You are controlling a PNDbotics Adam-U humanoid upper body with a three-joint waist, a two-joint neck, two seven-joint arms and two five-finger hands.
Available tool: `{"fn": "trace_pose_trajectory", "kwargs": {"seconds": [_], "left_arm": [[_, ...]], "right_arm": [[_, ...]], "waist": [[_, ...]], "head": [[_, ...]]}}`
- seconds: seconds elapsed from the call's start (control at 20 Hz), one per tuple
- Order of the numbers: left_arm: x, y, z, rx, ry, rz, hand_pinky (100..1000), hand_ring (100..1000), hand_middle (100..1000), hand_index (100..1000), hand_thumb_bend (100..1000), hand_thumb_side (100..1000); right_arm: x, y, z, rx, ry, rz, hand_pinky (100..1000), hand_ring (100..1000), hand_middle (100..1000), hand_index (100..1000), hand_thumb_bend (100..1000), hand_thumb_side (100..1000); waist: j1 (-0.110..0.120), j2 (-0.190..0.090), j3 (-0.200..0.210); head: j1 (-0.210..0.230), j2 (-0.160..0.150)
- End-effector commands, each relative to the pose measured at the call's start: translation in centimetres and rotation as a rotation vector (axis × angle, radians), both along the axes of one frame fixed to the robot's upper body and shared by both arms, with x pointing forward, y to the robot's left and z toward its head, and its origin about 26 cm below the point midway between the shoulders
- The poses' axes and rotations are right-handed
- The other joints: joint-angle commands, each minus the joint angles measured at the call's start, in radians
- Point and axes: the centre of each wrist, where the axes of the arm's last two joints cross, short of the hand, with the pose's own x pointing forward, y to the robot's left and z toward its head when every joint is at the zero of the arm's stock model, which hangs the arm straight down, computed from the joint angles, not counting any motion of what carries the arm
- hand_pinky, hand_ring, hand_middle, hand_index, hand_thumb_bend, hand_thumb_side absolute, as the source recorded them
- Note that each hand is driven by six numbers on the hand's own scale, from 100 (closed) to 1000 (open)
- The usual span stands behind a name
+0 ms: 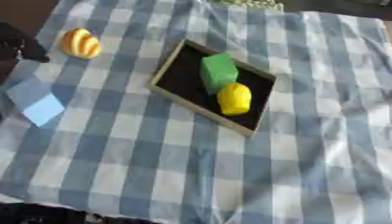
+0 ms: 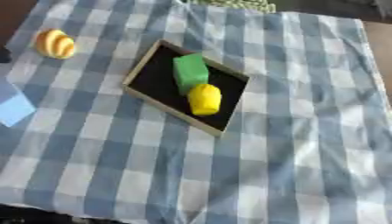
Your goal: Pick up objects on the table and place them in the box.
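Two things already lie in the box point(image 1: 170, 83), which sits near the middle of the checked cloth point(image 1: 229, 175): a green block point(image 1: 218, 71) toward its far side and a yellow toy cupcake point(image 1: 234, 99) touching it on the near side. An orange striped object point(image 1: 80, 43) waits near the cloth's far left corner, and a light blue piece point(image 1: 36, 101) lies at the left edge. So roughly half seems done. A dark shape at the left edge may be the left hand point(image 1: 19, 41); its fingers cannot be made out. The right hand is out of sight.

Wrinkled checked cloth point(image 1: 229, 175); yellow toy cupcake; matt black-lined box point(image 1: 177, 81).
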Motion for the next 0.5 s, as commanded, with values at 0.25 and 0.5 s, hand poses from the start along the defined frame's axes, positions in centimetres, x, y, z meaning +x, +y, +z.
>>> {"fn": "trace_pose_trajectory", "kwargs": {"seconds": [0.25,0.5], "left_arm": [[0.62,1.06,0.65,-0.003,-0.001,0.033,955,916,837,932,791,100],[0.99,1.06,0.1,-0.044,-0.023,-0.004,931,896,823,927,795,100]], "right_arm": [[0.04,-0.72,0.21,0.008,-0.009,-0.03,894,815,735,857,100,100],[0.14,-0.88,-0.18,0.022,0.001,-0.033,894,813,734,855,100,100]], "waist": [[0.02,-0.038,0.003],[0.017,-0.041,0.003]], "head": [[0.016,-0.015],[0.015,-0.02]]}}
